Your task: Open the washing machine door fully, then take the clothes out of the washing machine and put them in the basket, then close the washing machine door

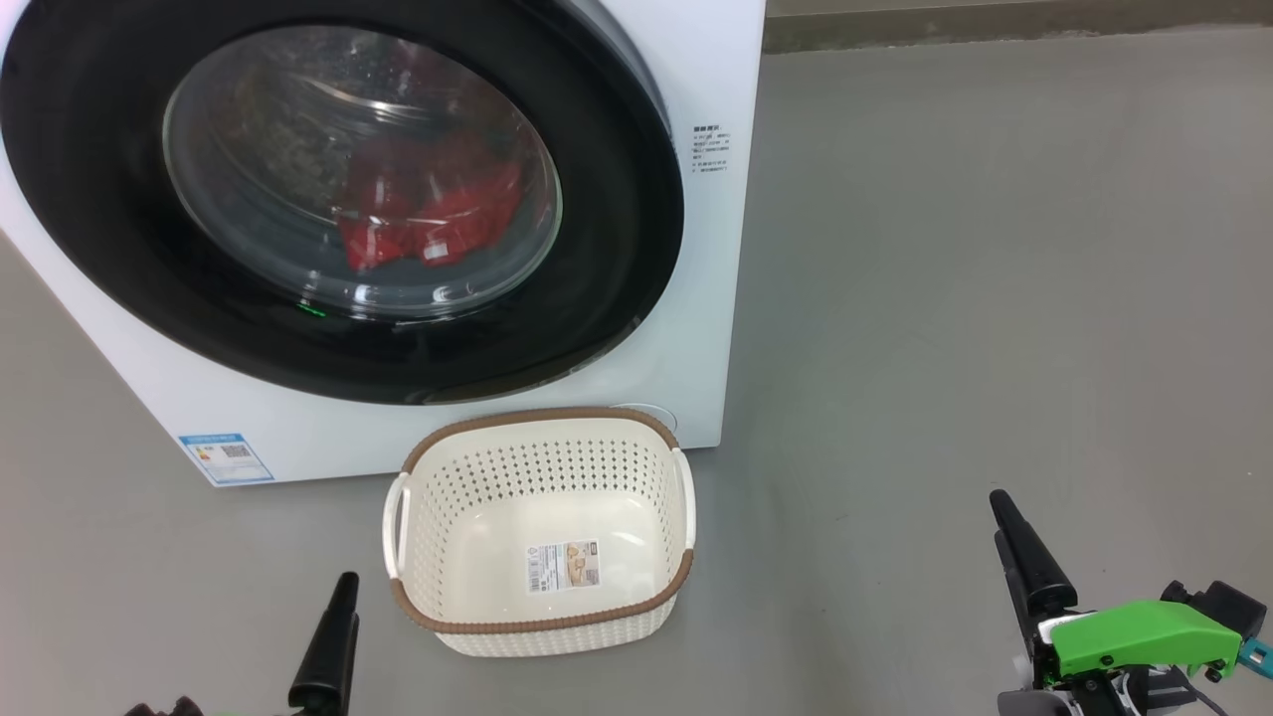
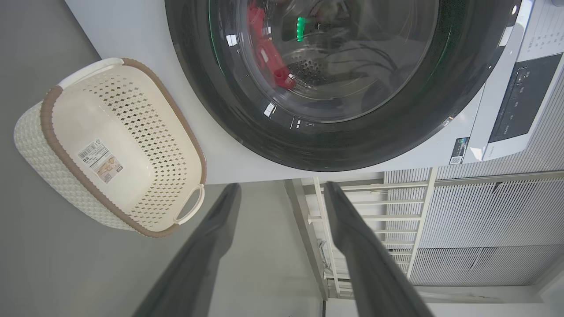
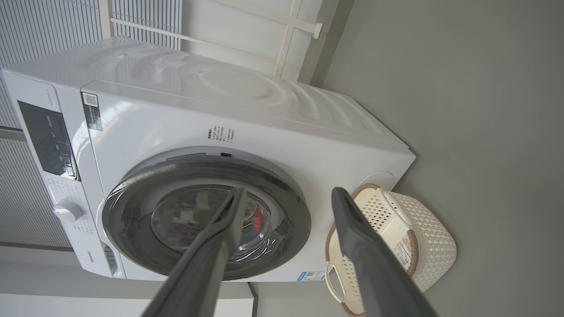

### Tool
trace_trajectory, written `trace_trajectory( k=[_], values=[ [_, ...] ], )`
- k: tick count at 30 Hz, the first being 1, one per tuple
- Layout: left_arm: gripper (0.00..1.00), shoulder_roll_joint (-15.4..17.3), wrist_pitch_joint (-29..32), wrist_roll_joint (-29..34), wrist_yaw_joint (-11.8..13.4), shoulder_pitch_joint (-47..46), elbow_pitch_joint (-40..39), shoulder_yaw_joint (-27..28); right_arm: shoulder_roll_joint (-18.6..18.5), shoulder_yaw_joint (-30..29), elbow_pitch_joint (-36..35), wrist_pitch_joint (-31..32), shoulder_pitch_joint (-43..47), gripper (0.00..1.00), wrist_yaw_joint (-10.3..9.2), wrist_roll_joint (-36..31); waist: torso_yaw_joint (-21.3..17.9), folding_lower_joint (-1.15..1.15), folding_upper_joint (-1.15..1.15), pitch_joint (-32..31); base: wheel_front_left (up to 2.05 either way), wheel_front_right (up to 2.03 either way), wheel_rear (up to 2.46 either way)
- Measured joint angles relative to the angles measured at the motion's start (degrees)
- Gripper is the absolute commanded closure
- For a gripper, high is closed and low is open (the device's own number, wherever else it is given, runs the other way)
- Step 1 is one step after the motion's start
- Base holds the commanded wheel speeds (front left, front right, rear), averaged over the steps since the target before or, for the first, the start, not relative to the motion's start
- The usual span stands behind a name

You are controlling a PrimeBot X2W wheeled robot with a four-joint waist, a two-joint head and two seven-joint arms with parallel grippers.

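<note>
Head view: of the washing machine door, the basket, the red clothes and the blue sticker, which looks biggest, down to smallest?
1. washing machine door, its top cut off by the frame
2. basket, nearer the camera, yet clearly smaller
3. clothes, seen only partly through the glass
4. blue sticker

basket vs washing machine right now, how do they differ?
Contents: the basket is empty; the washing machine holds the red clothes behind its glass.
Access: the basket is open on top; the washing machine has the washing machine door shut.
Size: the washing machine is far bigger than the basket.
Shared: both are pale and stand on the grey floor.
</note>
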Motion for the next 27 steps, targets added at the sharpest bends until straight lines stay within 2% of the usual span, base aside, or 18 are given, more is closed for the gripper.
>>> trace_trajectory(
  k=[17, 27],
  values=[
    [0.00, -0.12, -2.82, 13.17, 0.00, -2.41, -1.12, 0.33, 0.02, 1.62, 1.21, -2.86, -2.85, 0.00, 0.00, -13.52, -0.13, 0.00, 0.00, 0.38, 0.00, 0.00, 0.00],
    [0.00, -0.13, -4.34, 22.96, 0.00, -3.60, -3.30, 0.38, -0.02, 3.35, 1.31, -4.59, -4.82, 0.00, 0.00, -20.62, -0.12, 0.00, 0.00, 0.76, 0.00, 0.00, 0.00]
  ],
)
